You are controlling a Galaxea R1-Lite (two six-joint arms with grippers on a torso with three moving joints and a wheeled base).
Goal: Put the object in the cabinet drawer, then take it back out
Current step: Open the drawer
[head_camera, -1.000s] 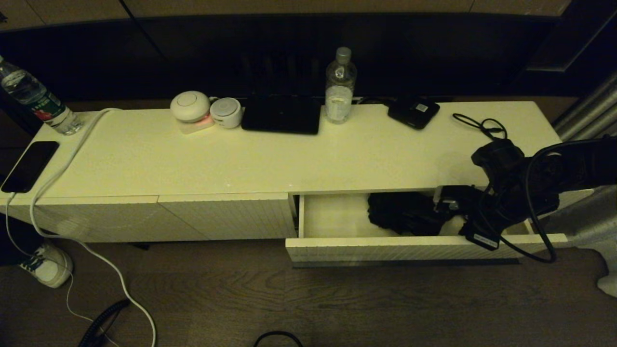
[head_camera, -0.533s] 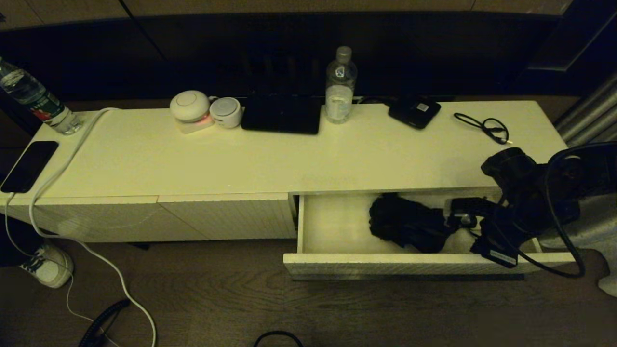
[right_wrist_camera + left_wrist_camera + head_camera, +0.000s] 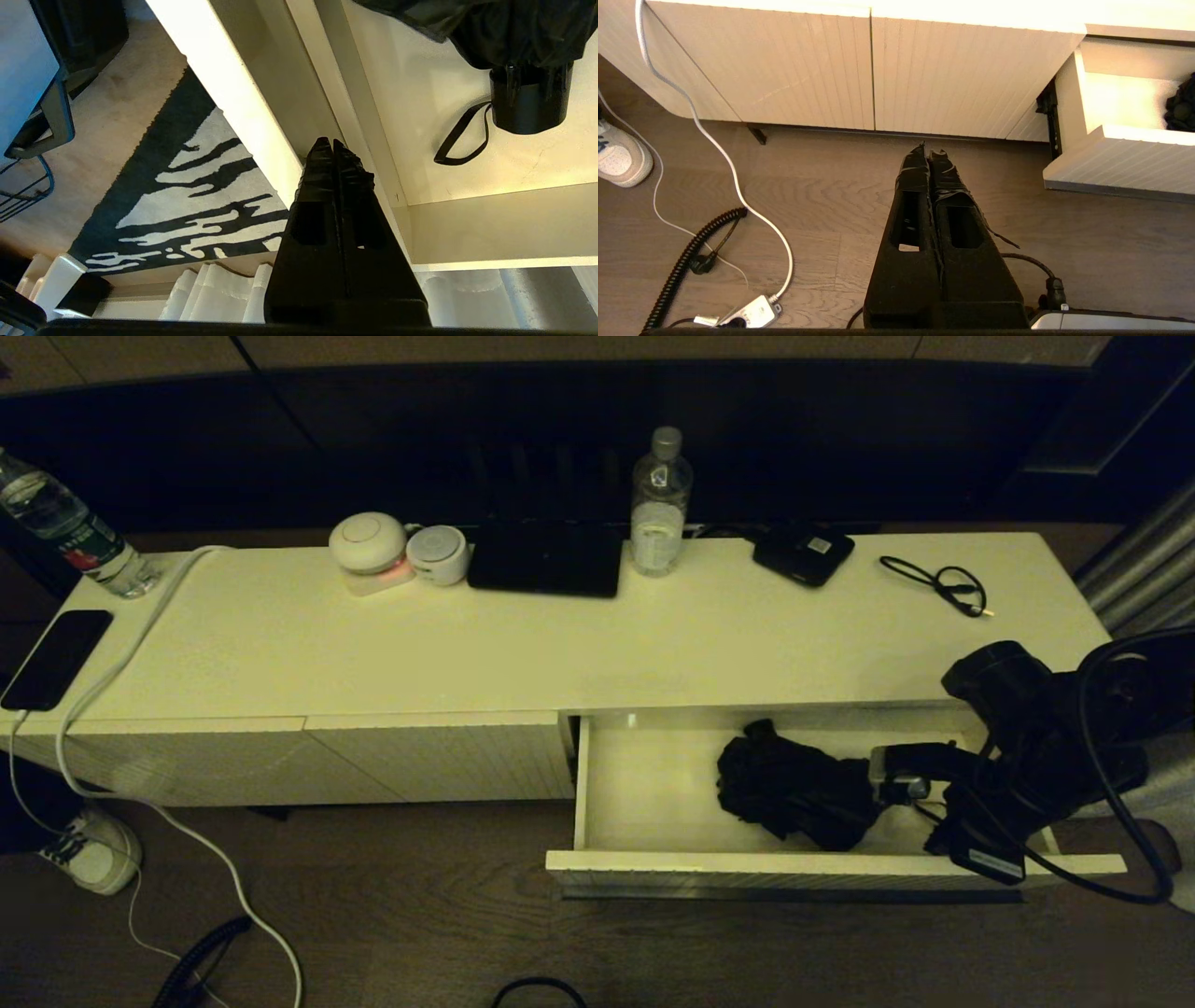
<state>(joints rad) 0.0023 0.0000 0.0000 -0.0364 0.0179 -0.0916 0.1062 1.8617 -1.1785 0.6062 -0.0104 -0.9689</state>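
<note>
1. Left gripper (image 3: pixel 930 151): I see it parked low over the wood floor in front of the closed ribbed panels (image 3: pixel 859 74), fingers pressed together, holding nothing. It does not appear in the head view.
2. Drawer front (image 3: pixel 831 870): nearest edge of the cabinet drawer (image 3: pixel 644 784), which is pulled well out from the cabinet. The ribbed face shows best from the left wrist view (image 3: pixel 1115 163).
3. Right gripper (image 3: pixel 332 144): my right wrist view shows its fingers pressed together, pinching nothing, with the tips at the drawer's front panel. In the head view the right arm (image 3: pixel 1036 756) reaches over the drawer's right end, and I cannot pick out the fingertips there.
4. The object (image 3: pixel 794 789): a soft, matte black fabric bundle with many folds, lying on the drawer floor right of centre. The right wrist view adds what the head view hides: a glossy black cylindrical end (image 3: pixel 530 100) sticking out of the fabric, with a thin black strap loop (image 3: pixel 460 137) lying on the drawer floor beside it.
5. Open room: the drawer's left half is bare floor, between the bundle and the left wall.
6. Cabinet top (image 3: pixel 560 644): a broad bare stretch runs along its front edge above the drawer.
7. Back row, far edge: water bottle (image 3: pixel 659 504), small black box (image 3: pixel 803 555) with a white label, looped black cable (image 3: pixel 938 583), all well apart from the drawer.
</note>
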